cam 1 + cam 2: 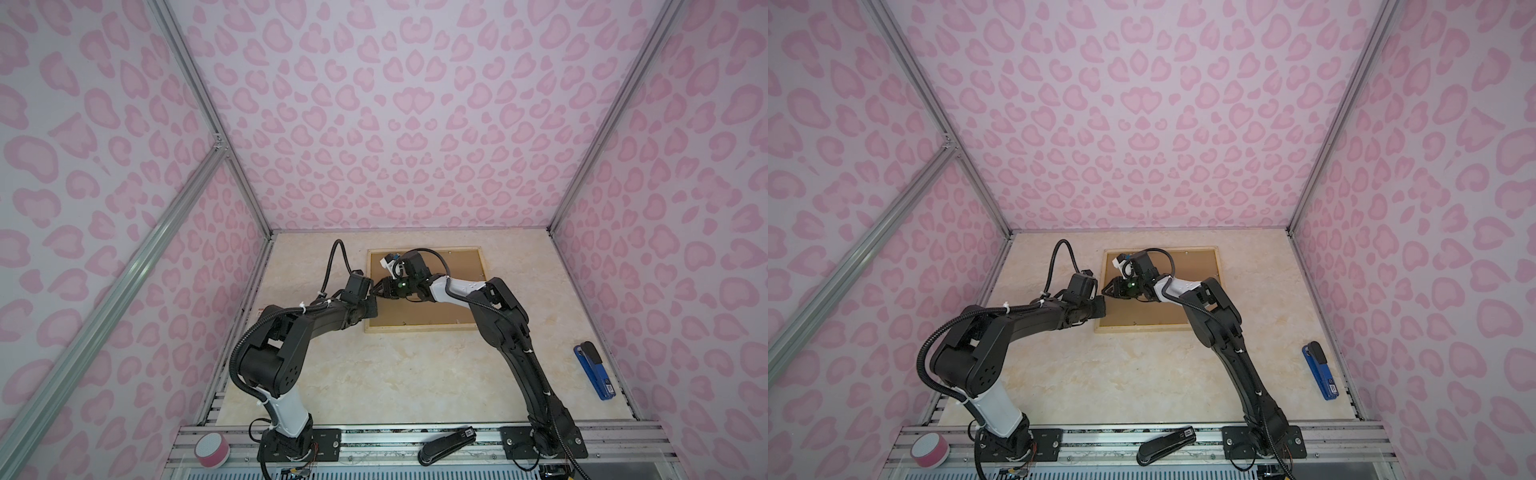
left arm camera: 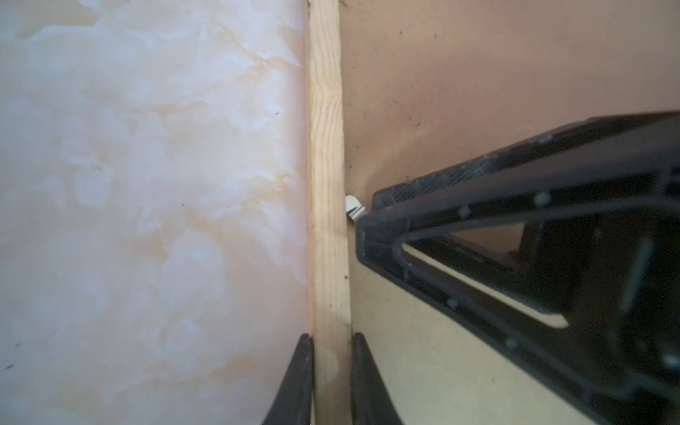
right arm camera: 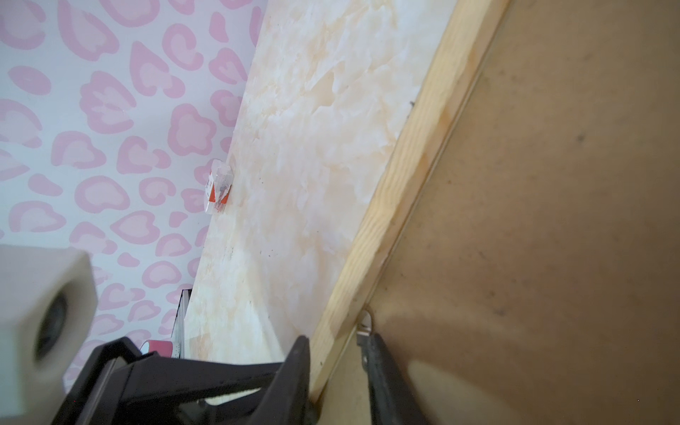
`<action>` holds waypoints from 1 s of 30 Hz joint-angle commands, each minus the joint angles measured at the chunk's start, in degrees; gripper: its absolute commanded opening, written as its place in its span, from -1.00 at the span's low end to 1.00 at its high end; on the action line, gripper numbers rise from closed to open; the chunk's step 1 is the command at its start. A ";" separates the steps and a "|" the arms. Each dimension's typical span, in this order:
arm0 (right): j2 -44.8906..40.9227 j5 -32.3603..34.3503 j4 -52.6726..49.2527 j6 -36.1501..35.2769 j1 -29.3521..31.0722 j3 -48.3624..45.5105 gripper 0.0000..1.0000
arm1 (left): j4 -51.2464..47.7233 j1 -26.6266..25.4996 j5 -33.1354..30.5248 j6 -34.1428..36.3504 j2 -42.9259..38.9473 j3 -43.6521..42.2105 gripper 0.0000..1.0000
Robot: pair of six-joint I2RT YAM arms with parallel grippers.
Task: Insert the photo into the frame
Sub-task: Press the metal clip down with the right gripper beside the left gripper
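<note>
The pale wooden frame [image 1: 419,328] [image 1: 1142,328] lies face down at the back of the table. A brown backing board [image 1: 457,270] fills it, and the photo is hidden. My left gripper [image 2: 331,338] is shut on the frame's left strip [image 2: 325,147], one finger on each side of the wood. My right gripper [image 3: 333,338] reaches across from the right and meets it [image 1: 380,291]. Its jaws stand a little apart, and one fingertip [image 3: 368,342] rests against a small metal tab [image 3: 365,323] [image 2: 352,206] at the strip's inner edge.
A blue stapler [image 1: 592,372] lies near the right wall. A black stapler [image 1: 446,446] and a pink tape roll [image 1: 212,451] sit on the front rail. A small clear packet [image 3: 219,186] lies by the left wall. Patterned walls close in three sides.
</note>
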 commanded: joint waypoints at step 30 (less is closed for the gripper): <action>5.37 5.93 -19.09 -5.16 0.62 7.77 -0.42 | -4.05 -0.19 7.38 2.54 0.48 0.06 -0.82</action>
